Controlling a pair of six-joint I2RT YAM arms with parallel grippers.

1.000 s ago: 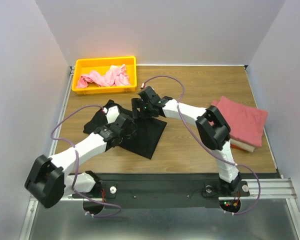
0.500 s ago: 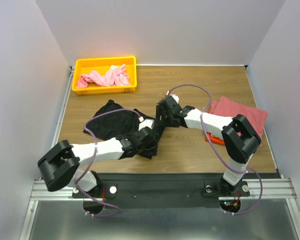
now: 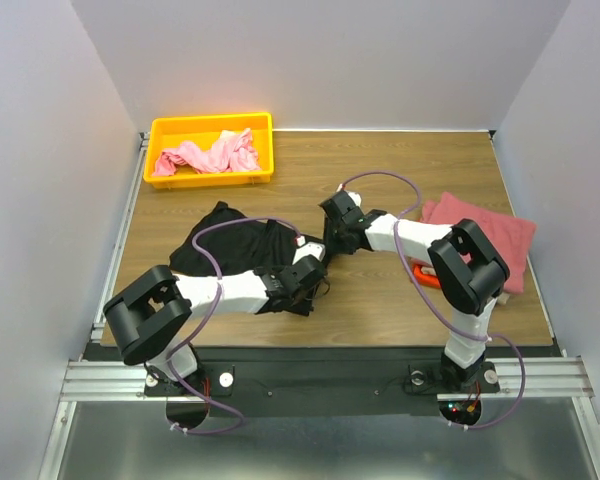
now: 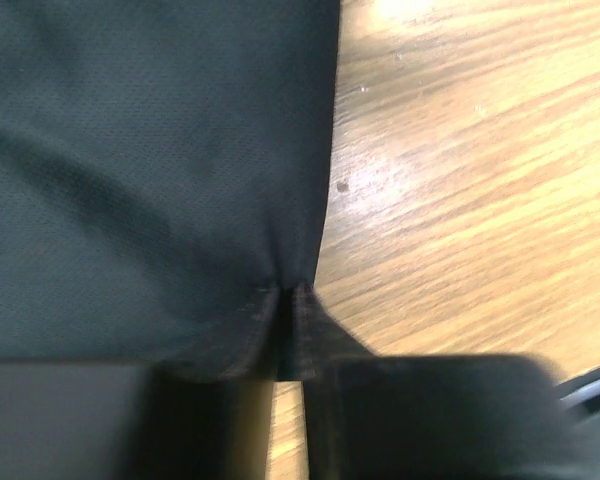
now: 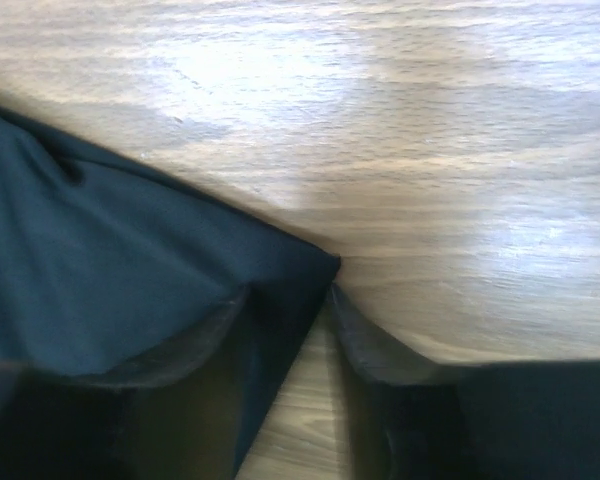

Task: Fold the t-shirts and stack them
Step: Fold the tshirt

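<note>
1. Nearest to the bases, the left gripper (image 3: 308, 278) has its fingers pressed together on the near right hem of the black t-shirt (image 3: 235, 248). In the left wrist view the cloth puckers at the pinch.
2. A little farther, the right gripper (image 5: 292, 330) stands at the far right corner of the same shirt. Its fingers are apart, one on each side of the corner, and bare wood shows between them, so I judge that this grip is not made yet.
3. The step, I think, is taking the right edge for a fold. The next move calls for the right fingers to close on the corner; then both arms can carry the edge leftward over the crumpled body.
4. The table (image 3: 380, 300) is bare between this shirt and the rose-red t-shirt (image 3: 485, 238), which lies folded on the orange t-shirt (image 3: 428, 278) at the right edge.
5. Farthest, the light pink t-shirt (image 3: 215, 155) lies in the yellow bin (image 3: 212, 180), near the black cloth's far side, so there is less room there.
</note>
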